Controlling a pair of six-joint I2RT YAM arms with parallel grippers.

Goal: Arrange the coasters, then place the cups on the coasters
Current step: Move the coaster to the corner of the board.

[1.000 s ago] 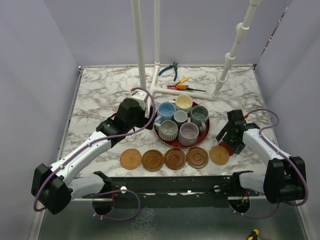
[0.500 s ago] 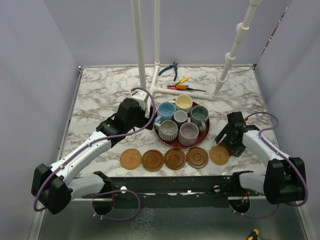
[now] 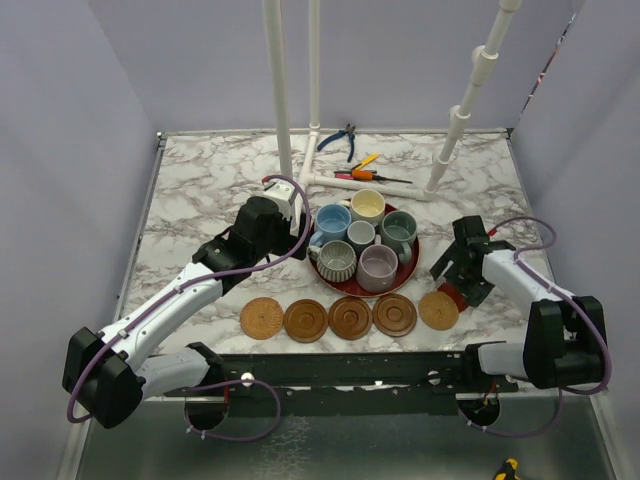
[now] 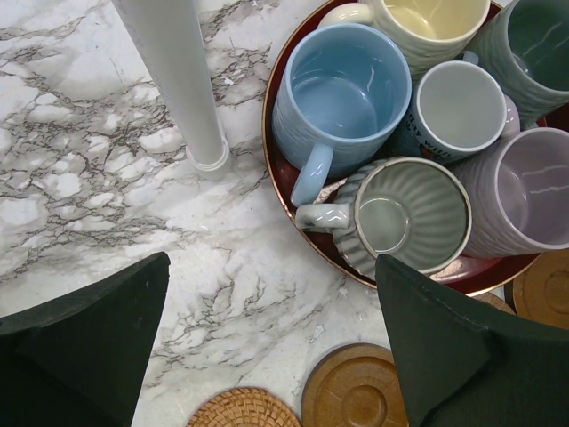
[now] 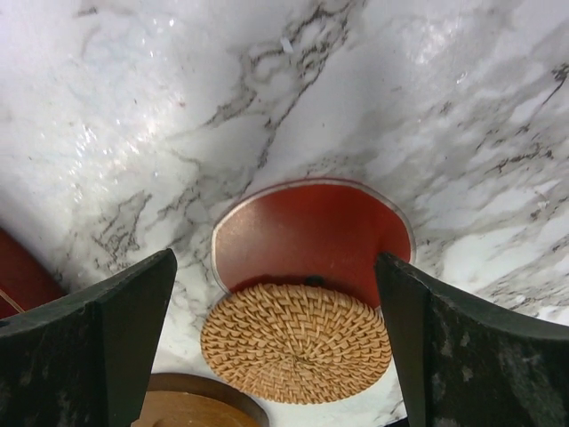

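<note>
Right gripper (image 5: 276, 267) is seen with jaws wide apart, nothing held. Small red coaster (image 5: 311, 236) is laid flat on marble table (image 5: 133, 107) between the fingers, near edge overlapped by woven tan coaster (image 5: 298, 342). Left gripper (image 4: 271, 267) is spread wide, empty, above table beside red tray (image 4: 269, 165); ribbed mug (image 4: 413, 213) is nearest

Right gripper (image 5: 276, 267) jaws spread wide, dark fingers (image 5: 98, 347) at both frame edges, nothing clamped. Between them on the marble table (image 5: 178, 107): small reddish coaster (image 5: 311, 236) lying flat, woven tan coaster (image 5: 296, 342) overlapping its near edge. Brown wooden coaster (image 5: 191, 405) partly visible bottom left, just beside the woven one. Red tray (image 5: 18, 276) rim at far left.
</note>
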